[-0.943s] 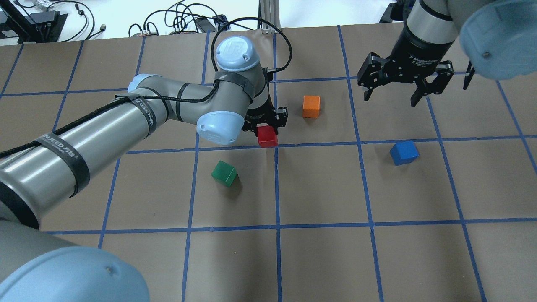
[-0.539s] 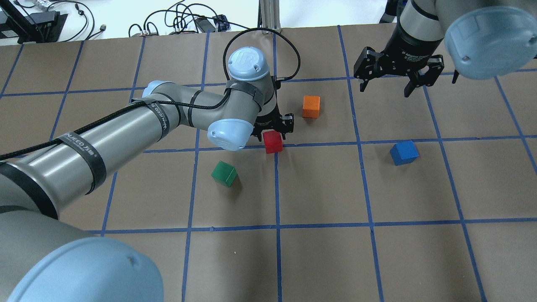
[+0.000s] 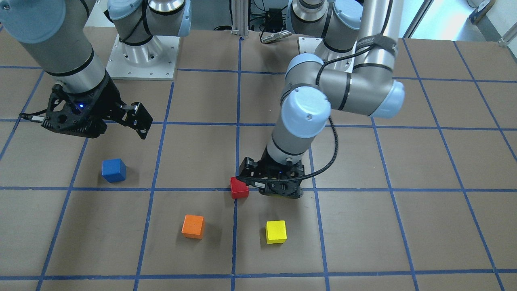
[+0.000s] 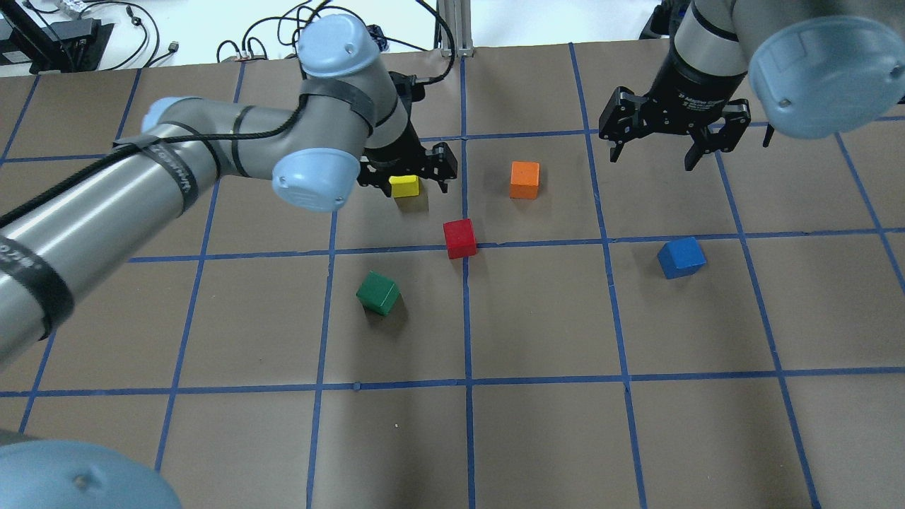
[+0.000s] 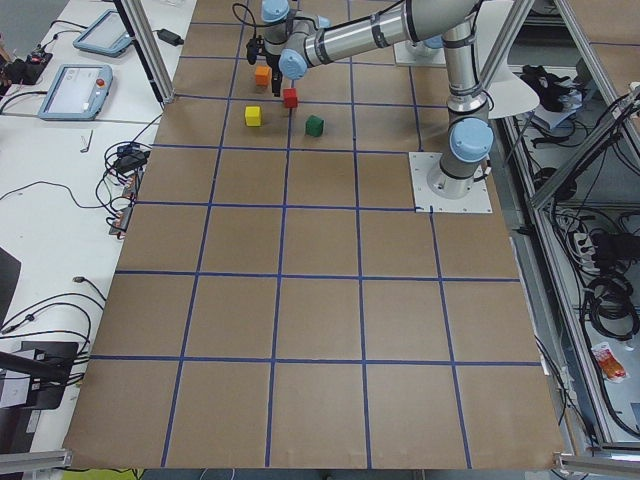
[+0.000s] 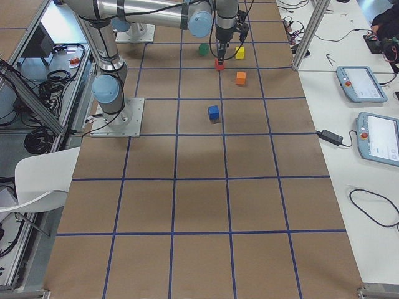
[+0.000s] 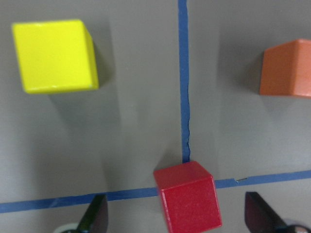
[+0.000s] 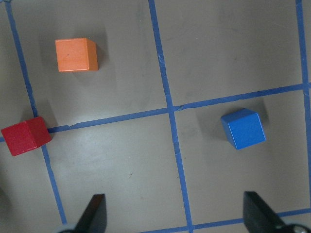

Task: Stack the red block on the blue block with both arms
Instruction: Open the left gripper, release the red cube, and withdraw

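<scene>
- The red block (image 4: pixel 460 238) sits on the table (image 4: pixel 537 438) at centre frame, on a crossing of blue tape lines — neither gripper touches it.
- The blue block (image 4: pixel 681 257) lies right of centre, well apart from the red one.
- The left gripper (image 4: pixel 406 177), upper centre-left, has its jaws spread and grasps nothing. The yellow block (image 4: pixel 405 187) shows between its fingers in the overhead view. In the wrist view the red block appears low between its fingertips (image 7: pixel 95 218), untouched.
- The right gripper (image 4: pixel 650 152), upper right, has its jaws released — it is empty.
- The orange block (image 4: pixel 524 179) is above the red block in the frame, and the green block (image 4: pixel 378 293) is lower left of it.
</scene>
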`<state>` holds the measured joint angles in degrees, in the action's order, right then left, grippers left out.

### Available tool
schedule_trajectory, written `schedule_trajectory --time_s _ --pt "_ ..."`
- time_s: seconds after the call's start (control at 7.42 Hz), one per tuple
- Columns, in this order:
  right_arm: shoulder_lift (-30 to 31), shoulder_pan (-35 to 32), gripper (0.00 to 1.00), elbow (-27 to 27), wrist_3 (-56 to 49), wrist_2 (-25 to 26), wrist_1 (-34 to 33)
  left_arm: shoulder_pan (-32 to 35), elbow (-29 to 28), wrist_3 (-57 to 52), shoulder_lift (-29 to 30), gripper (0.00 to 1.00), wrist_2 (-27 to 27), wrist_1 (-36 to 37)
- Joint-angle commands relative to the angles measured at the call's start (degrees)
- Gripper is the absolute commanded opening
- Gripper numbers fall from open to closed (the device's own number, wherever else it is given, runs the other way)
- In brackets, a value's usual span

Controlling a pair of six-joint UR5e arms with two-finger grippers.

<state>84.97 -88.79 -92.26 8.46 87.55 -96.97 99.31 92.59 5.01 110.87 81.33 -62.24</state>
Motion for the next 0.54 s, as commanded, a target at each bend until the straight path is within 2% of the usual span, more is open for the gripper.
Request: schedule_trajectory --time_s 0.0,0.13,0.4 --pt "1.42 0.02 1.00 -1.25 -0.02 0.16 0.46 -8.92 -0.13 -15.57 -9.66 1.00 0.23 -10.23" --pt "2.91 0.02 1.00 -1.95 -0.11 -0.45 0.29 -12.01 -0.22 -19.74 -13.36 1.00 0.31 -13.40" --pt "2.92 0.02 1.00 -2.22 -0.02 0.15 -0.16 -12.39 -0.74 -19.95 -18.13 1.00 3.81 -16.67"
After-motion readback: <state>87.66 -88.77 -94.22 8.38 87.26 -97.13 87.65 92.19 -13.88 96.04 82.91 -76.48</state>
